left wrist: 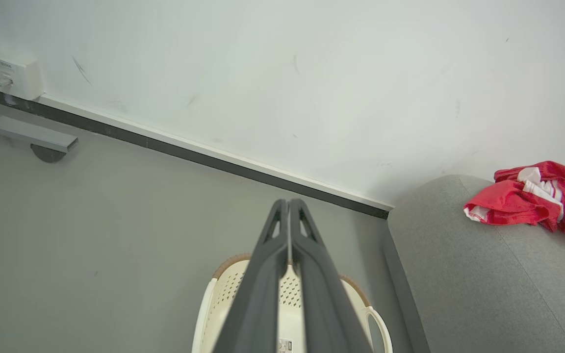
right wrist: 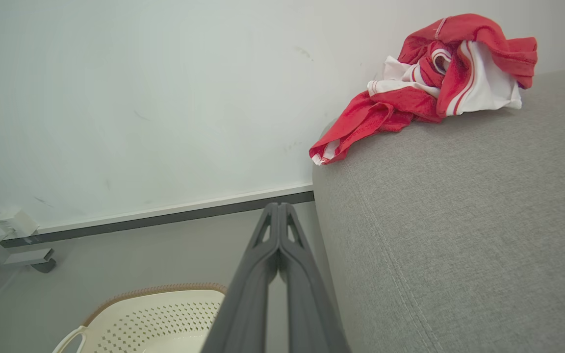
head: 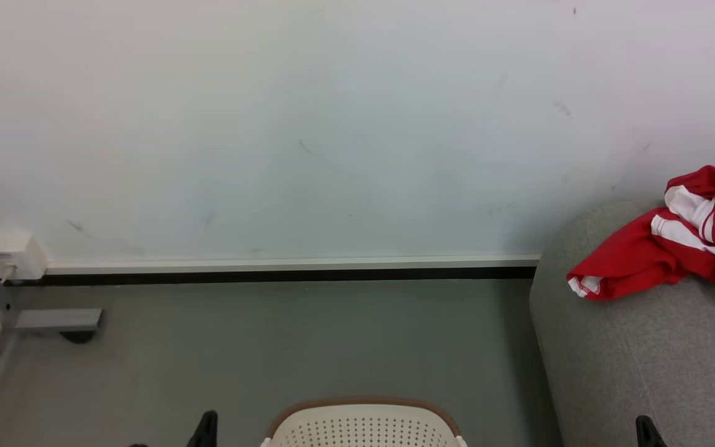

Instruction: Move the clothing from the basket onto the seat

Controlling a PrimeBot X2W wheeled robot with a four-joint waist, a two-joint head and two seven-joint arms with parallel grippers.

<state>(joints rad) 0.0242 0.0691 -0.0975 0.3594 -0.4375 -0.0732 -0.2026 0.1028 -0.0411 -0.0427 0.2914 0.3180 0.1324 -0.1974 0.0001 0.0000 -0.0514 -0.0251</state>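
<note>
Both grippers are clenched on nothing. The left gripper (left wrist: 288, 202) is left of the basket (left wrist: 216, 294) in the head view, and the right gripper (right wrist: 278, 206) is right of the basket, at the sofa's (right wrist: 459, 220) rounded end. The left wrist view looks into the basket and shows a side handle (left wrist: 379, 326); the head view catches its brown rim and perforated wall. Beyond the basket and to its right, the clothing (head: 637, 254) lies heaped on the sofa against the wall (head: 332, 124). The heap stretches along the wall, with a red tail pointing back toward the basket's side.
</note>
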